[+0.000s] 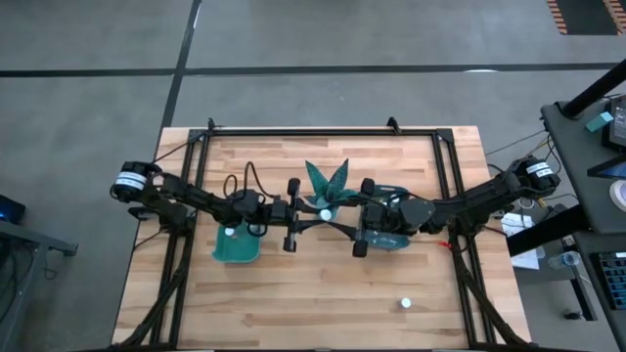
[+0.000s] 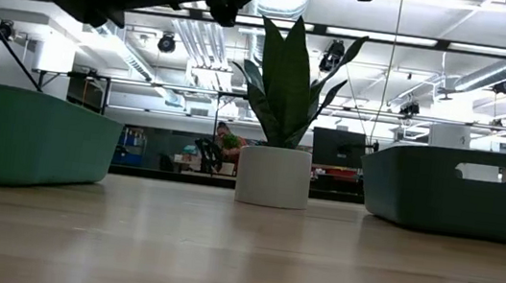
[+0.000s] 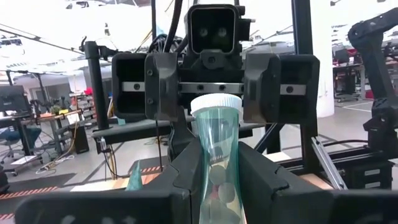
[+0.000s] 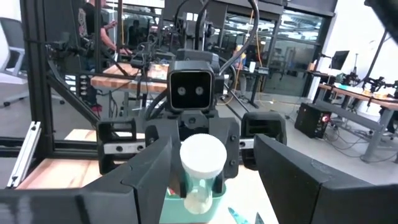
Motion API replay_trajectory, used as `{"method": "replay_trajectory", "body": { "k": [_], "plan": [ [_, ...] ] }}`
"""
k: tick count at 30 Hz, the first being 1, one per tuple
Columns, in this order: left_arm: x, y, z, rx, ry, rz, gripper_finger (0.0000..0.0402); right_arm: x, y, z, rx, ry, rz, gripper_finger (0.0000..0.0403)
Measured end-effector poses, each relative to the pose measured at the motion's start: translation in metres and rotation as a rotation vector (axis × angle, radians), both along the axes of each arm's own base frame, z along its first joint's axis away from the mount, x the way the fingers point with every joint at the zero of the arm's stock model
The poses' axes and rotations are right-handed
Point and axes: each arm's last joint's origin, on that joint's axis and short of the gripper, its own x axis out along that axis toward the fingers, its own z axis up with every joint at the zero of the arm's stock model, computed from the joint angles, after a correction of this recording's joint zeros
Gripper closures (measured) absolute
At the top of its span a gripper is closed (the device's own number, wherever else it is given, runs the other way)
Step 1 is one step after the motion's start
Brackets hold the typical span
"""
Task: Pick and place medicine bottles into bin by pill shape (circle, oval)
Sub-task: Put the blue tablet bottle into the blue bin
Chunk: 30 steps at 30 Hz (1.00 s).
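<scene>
Above table centre: left fingers (image 3: 186,180) clenched on medicine bottle (image 3: 217,162); right fingers (image 4: 292,180) part open, bottle cap between them.

From my remote station, I find no lettering, label, brand, number or sign that I can read in any view. The bottle (image 3: 216,155) carries no legible print, and neither do the teal bins (image 2: 450,190) or the white plant pot (image 2: 273,176).

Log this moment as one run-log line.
left pincer: shut on pill bottle, raised mid-table | right pincer: open, facing it, bottle cap between its fingers | loose bottle: near table edge
</scene>
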Motion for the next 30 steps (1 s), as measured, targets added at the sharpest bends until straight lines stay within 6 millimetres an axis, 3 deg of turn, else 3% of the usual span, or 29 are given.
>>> {"method": "replay_trajectory", "body": {
  "k": [21,24,30],
  "plan": [
    [0.021,-0.002,0.001,0.023,-0.012,0.013,0.0343,0.0,0.0,-0.001,-0.009,0.016,0.007,0.0186],
    [0.021,-0.002,0.002,0.023,-0.013,0.013,0.0343,0.0,0.0,-0.001,-0.009,0.017,0.007,0.0203],
    [0.021,-0.002,0.002,0.023,-0.013,0.014,0.0343,0.0,0.0,-0.002,-0.004,0.023,0.008,0.0275]
  ]
}}
